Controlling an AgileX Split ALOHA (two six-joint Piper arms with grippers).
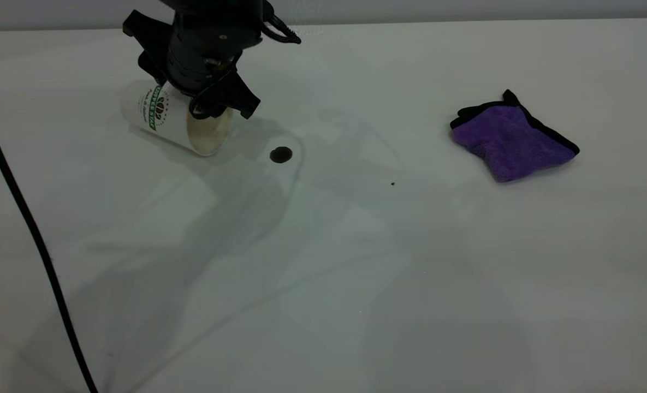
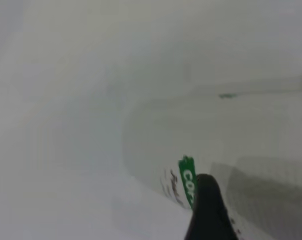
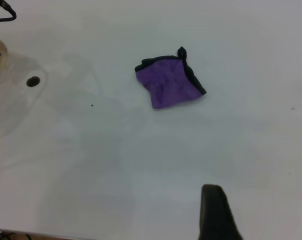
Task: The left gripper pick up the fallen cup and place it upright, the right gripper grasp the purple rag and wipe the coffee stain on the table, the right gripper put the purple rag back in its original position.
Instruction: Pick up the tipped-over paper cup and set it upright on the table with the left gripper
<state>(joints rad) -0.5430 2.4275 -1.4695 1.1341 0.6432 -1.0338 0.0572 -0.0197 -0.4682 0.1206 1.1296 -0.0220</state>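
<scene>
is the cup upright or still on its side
On its side. The cup lies on the table, its mouth facing the stain, with the left gripper down over it.

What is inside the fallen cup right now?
The cup lies on its side with its mouth toward the coffee stain. Its visible inside is cream and looks empty. The left gripper, over the rim, hides the upper mouth, and the cup's far bottom cannot be seen.
</scene>
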